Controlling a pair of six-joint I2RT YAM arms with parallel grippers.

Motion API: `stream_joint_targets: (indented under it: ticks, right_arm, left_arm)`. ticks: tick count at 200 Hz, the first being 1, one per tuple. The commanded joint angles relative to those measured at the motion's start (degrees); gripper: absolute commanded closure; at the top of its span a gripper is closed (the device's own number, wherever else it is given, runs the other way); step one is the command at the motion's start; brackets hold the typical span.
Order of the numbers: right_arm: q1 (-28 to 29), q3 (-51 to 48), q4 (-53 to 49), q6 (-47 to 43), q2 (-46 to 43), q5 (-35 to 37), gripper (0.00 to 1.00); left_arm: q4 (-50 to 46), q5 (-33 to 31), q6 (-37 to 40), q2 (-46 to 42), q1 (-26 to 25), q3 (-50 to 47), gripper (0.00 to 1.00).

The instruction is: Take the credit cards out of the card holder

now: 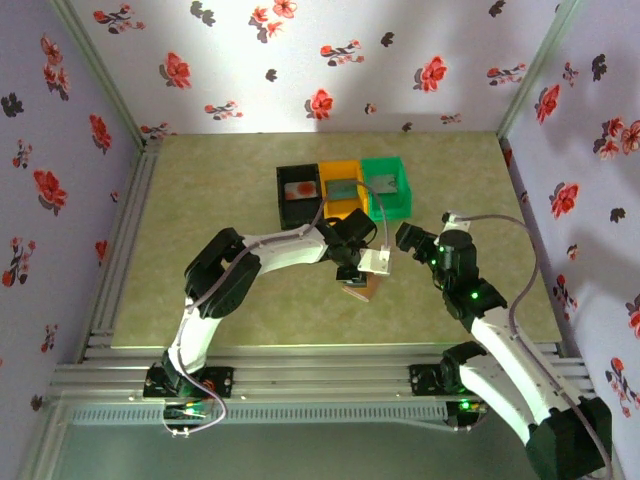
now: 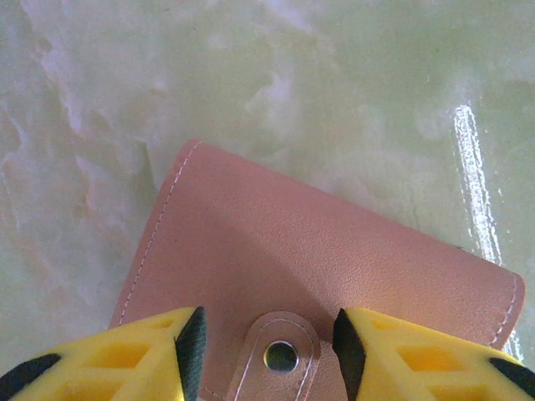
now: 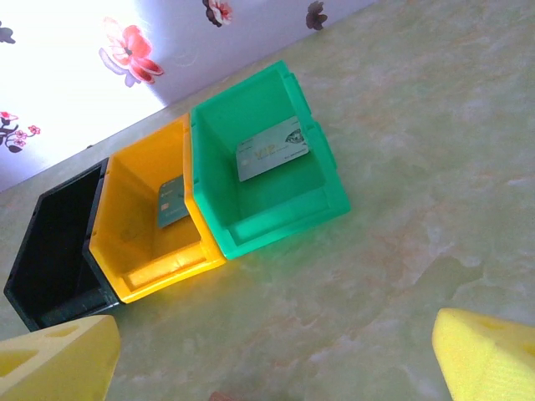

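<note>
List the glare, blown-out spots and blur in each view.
Top external: back wall washed out by a bright patch. Left wrist: white glare streak on the table at right; wallet partly in shadow, stitching sharp. Right wrist: wall overexposed upper left; bins crisp, right fingers slightly soft.

Matt stitched leather-look card holder (image 2: 318, 259), shiny metal snap (image 2: 281, 356), glossy marbled table (image 2: 334, 83).
</note>
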Motion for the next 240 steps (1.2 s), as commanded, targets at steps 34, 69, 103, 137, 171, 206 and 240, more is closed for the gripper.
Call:
stream_joint_targets:
  ticks: [34, 69, 103, 137, 171, 206, 240]
  right_arm:
    - [0.2, -0.4, 1.1, 0.8, -0.6, 1.0, 0.03]
    - [0.2, -0.2, 0.7, 0.8, -0.5, 0.7, 0.03]
    - [0.2, -0.1, 0.4, 0.9, -0.9, 0.7, 0.03]
    - [0.1, -0.1, 0.2, 0.8, -1.1, 0.8, 0.03]
    - [0.1, -0.1, 0.3, 0.9, -1.2, 0.7, 0.03]
    - [0.1, -0.2, 0.2, 0.9, -1.2, 0.7, 0.03]
    - [0.1, -0.2, 0.5, 1.0, -1.1, 0.7, 0.03]
  left_arm:
    - [-3.8, -0.1, 1.9, 2.1, -0.3, 0.1, 0.59]
    - [-5.0, -0.7, 2.1, 2.8, -0.2, 0.5, 0.64]
    - [-6.2, -1.4, 2.5, 3.4, -0.2, 1.1, 0.68]
    - [-7.6, -1.8, 2.1, 3.8, 0.0, 2.0, 0.74]
    - [-8.7, -2.0, 1.5, 3.9, 0.5, 3.0, 0.81]
    - [-9.2, -2.2, 0.3, 3.3, 0.9, 3.8, 0.93]
    - [-9.4, -2.5, -1.8, 2.0, 1.0, 4.4, 1.00]
